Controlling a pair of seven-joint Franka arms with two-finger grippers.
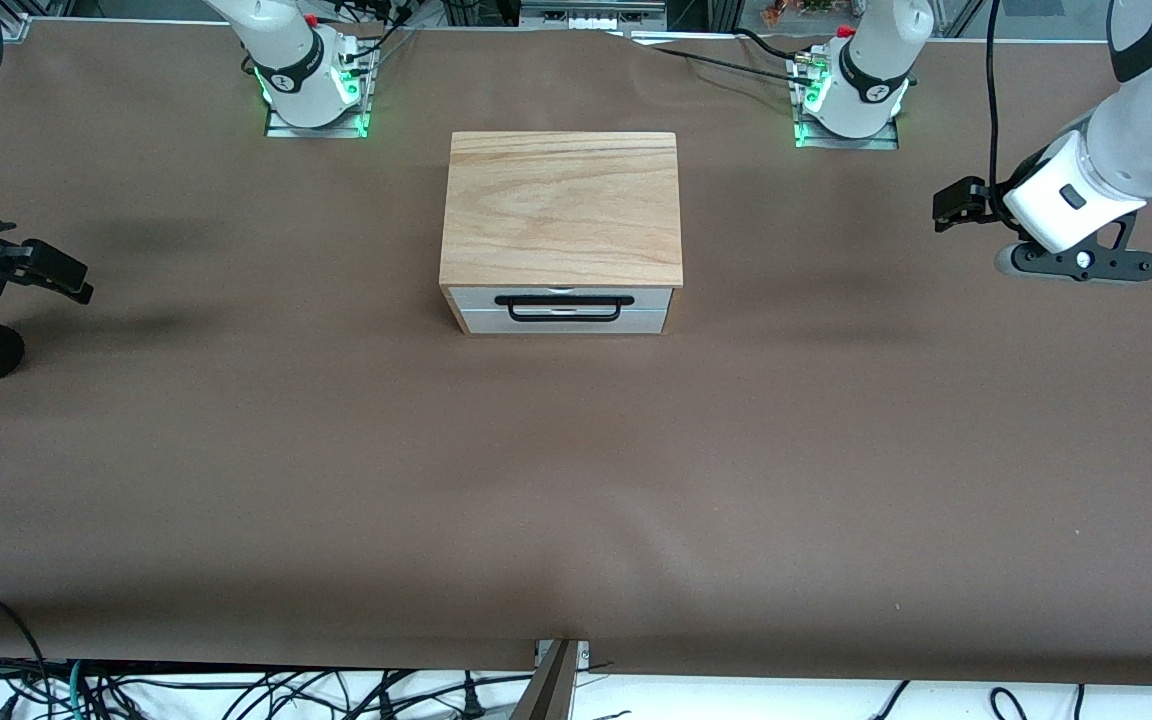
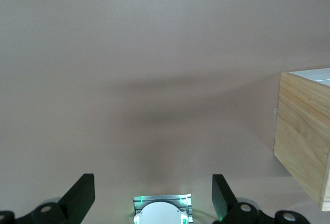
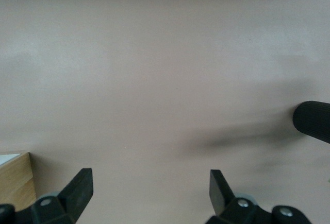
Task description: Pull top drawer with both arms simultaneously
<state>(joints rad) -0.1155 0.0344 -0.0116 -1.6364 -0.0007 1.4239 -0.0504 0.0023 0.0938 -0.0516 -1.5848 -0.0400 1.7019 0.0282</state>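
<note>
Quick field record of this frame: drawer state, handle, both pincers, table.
top drawer: shut, front panel flush with the cabinet face
handle: black bar on the drawer front, nothing touching it
left pincer: open, holding nothing, over bare table toward the left arm's end, apart from the cabinet
right pincer: open, holding nothing, over bare table toward the right arm's end, apart from the cabinet
table: brown cover, cabinet at mid-width
task progress: pull not yet begun
</note>
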